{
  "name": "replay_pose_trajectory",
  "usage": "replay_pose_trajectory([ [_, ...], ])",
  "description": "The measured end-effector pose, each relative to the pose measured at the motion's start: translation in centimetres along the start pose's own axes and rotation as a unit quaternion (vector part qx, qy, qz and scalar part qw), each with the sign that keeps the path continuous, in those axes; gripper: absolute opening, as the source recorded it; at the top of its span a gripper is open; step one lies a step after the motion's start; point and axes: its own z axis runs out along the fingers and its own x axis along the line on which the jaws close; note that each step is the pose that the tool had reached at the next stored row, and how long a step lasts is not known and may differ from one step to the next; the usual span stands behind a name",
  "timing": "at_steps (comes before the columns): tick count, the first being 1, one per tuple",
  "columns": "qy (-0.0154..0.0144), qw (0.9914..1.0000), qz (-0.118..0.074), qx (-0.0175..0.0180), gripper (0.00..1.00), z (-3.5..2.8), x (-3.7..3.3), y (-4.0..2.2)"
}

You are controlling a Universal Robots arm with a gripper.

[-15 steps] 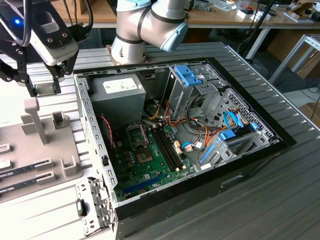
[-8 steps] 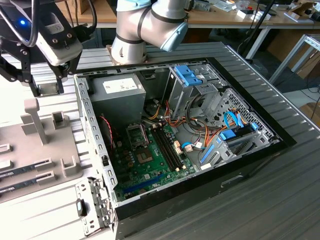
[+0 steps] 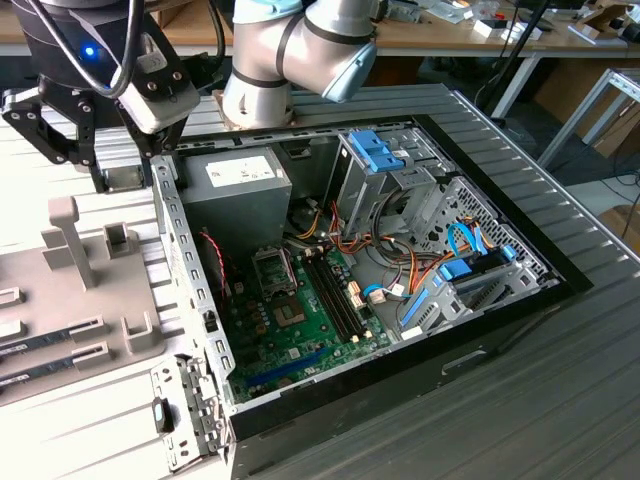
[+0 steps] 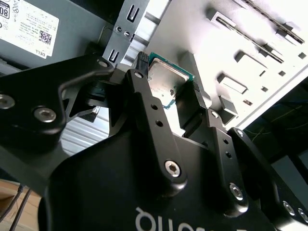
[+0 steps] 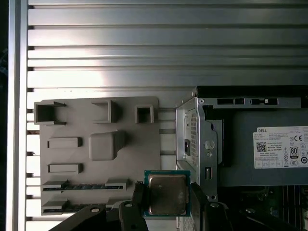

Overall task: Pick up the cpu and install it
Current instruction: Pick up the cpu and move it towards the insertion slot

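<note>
Silver-grey arm (image 3: 262,62) with pale-blue joint cap, black claw (image 4: 168,82) with silver screws.

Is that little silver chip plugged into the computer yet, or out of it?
Out. In both wrist views the cpu sits clamped in the gripper, beside the computer case wall.

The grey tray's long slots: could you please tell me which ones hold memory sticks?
The two nearest the gripper holding the cpu hold dark memory sticks; the shorter ones beyond look empty.
</note>
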Motion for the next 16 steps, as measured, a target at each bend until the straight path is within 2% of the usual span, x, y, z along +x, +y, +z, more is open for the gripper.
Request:
replay_pose_trajectory([
  [16,0.0000,1.00000,0.000,0.0000,0.47,0.03,-0.72,0.01],
])
